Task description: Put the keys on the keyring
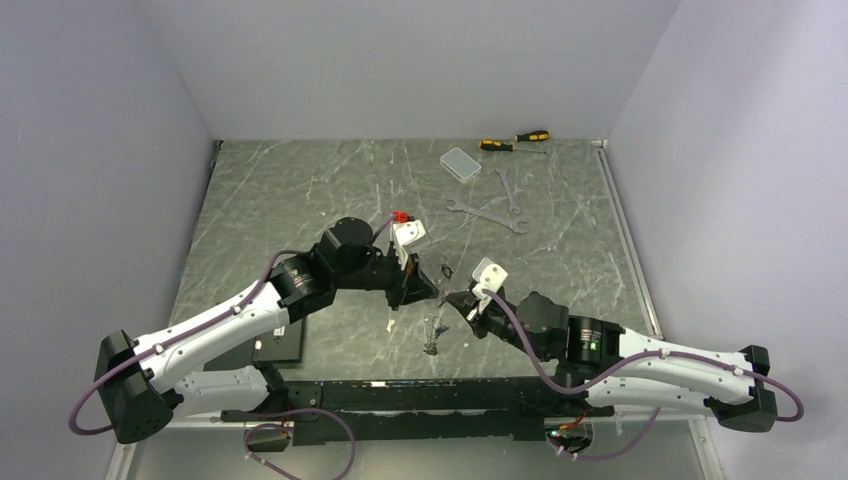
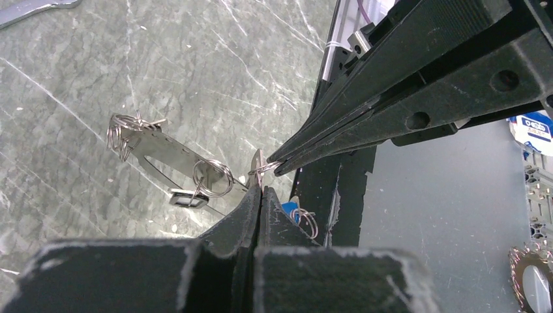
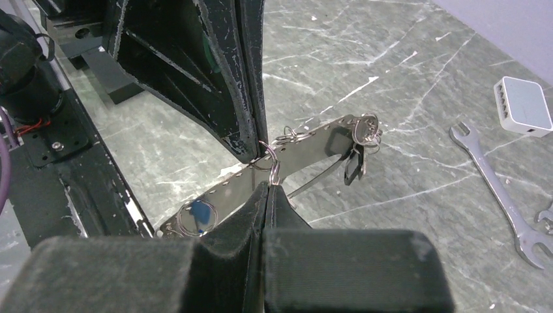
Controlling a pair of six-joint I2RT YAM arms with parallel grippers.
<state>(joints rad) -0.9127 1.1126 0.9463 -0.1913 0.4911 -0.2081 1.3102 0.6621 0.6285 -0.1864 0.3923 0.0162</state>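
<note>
Left pincer (image 2: 261, 191) and right pincer (image 3: 267, 188) both clamped shut, tips meeting on small split ring (image 3: 273, 163) over counter (image 1: 300, 190). Only wrist views show detail:
- flat metal strip (image 2: 163, 151) beside that ring
- black-headed key (image 3: 352, 166) at strip's far end
- blue-headed key (image 3: 199, 214) on own ring near pincer tips

Only top view shows two screwdrivers (image 1: 515, 140) at far edge. Pale box (image 1: 460, 163) and wrenches (image 1: 487, 214) show in top and right wrist views. Blue-white sticker (image 2: 536, 127): writing unreadable.

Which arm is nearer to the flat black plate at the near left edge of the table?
Left. The left arm passes just beside the black plate, its forearm at the plate's edge; the right arm lies far off to its right.
</note>
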